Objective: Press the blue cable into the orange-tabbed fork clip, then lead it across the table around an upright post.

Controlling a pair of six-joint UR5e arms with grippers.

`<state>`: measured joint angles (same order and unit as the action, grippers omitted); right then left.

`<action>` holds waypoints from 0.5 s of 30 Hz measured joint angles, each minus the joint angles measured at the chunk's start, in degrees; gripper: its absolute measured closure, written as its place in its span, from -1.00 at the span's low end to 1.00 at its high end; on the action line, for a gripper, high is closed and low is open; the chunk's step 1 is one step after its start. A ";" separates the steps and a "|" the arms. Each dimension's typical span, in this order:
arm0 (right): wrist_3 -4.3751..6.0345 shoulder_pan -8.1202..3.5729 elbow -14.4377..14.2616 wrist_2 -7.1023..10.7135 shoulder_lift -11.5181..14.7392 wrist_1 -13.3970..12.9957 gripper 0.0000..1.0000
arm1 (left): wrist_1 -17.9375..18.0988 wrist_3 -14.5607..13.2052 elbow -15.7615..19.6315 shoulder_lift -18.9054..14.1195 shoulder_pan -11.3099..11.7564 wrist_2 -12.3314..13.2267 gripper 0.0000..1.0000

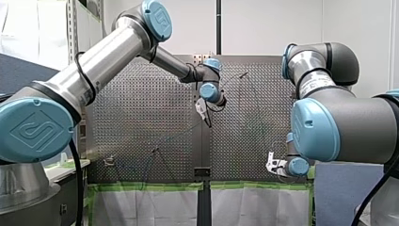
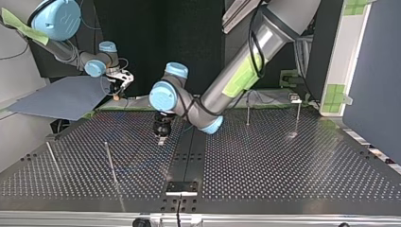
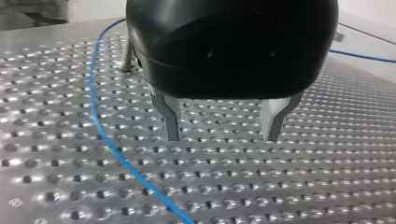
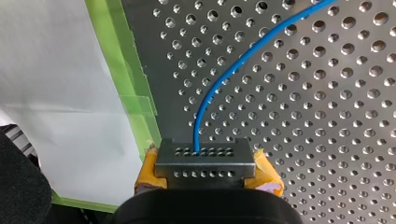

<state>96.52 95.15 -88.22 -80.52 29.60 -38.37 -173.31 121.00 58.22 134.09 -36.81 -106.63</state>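
**Right arm.** The right gripper (image 4: 208, 171) is clamping its yellow pads (image 4: 148, 173) on either side of a small perforated metal block (image 4: 205, 157). The blue cable (image 4: 209, 95) is entering the top of that block. Judged from this, the block is serving as the cable's anchored end, held at the taped table edge (image 4: 135, 100) so the line can be worked without its end wandering.

**Left arm.** The left gripper (image 3: 222, 133) is hanging close over the perforated table (image 3: 327, 177) with its metal fingers (image 3: 170, 119) spread and nothing between them. The cable is lying loose on the table just beside one finger, outside the gap, so no grasp is being made.

**Task items.** The cable is resting slack across the table. One upright post (image 2: 111, 163) is standing at the top view's left, apart from both grippers. The orange-tabbed fork clip cannot be picked out with confidence in any view.

**Assessment.** Clip seating appears not yet done. The spread fingers are probably being readied to straddle the cable.
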 joint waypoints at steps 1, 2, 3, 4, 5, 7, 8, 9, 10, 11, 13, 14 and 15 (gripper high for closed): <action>0.00 0.01 0.00 0.01 0.00 0.01 1.00 | -0.67 -0.68 -0.01 -0.01 -0.24 -0.03 -0.69; 0.00 0.01 0.01 0.01 -0.01 0.02 1.00 | -1.24 -1.23 -0.01 -0.01 -0.44 -0.05 -0.69; 0.00 0.02 0.01 0.01 0.00 0.03 1.00 | -1.78 -1.78 -0.01 -0.02 -0.65 -0.07 -0.69; 0.00 0.02 0.00 0.01 0.00 0.03 1.00 | -2.54 -2.55 -0.01 -0.03 -0.96 -0.07 -0.69; 0.00 0.02 0.01 0.01 0.00 0.03 1.00 | -3.13 -3.11 -0.01 -0.06 -1.20 -0.08 -0.69; 0.00 0.01 0.09 0.03 0.00 0.04 1.00 | -4.30 -4.31 0.11 -0.17 -1.72 -0.08 -0.69; 0.00 0.02 0.14 0.03 0.00 0.07 1.00 | -4.82 -4.81 0.30 -0.35 -1.99 -0.05 -0.69; 0.00 0.01 0.19 0.03 0.00 0.11 1.00 | -5.31 -5.31 0.59 -0.63 -2.25 0.00 -0.69; 0.00 0.01 0.21 0.03 0.02 0.14 1.00 | -5.74 -6.02 1.12 -1.15 -2.52 0.10 -0.69; 0.00 0.01 0.23 0.03 0.02 0.16 1.00 | -5.85 -6.48 1.60 -1.61 -2.67 0.20 -0.69; 0.00 0.03 0.25 0.03 0.01 0.19 1.00 | -5.53 -7.13 2.71 -2.73 -2.87 0.49 -0.69; 0.00 0.06 0.28 0.03 0.00 0.20 1.00 | -5.22 -7.25 3.22 -3.23 -2.91 0.63 -0.69; 0.00 0.11 0.31 0.02 0.00 0.23 1.00 | -4.83 -7.36 3.73 -3.73 -2.92 0.74 -0.69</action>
<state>96.52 95.25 -87.91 -80.50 29.60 -38.13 -178.14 113.64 61.95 130.37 -39.73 -105.89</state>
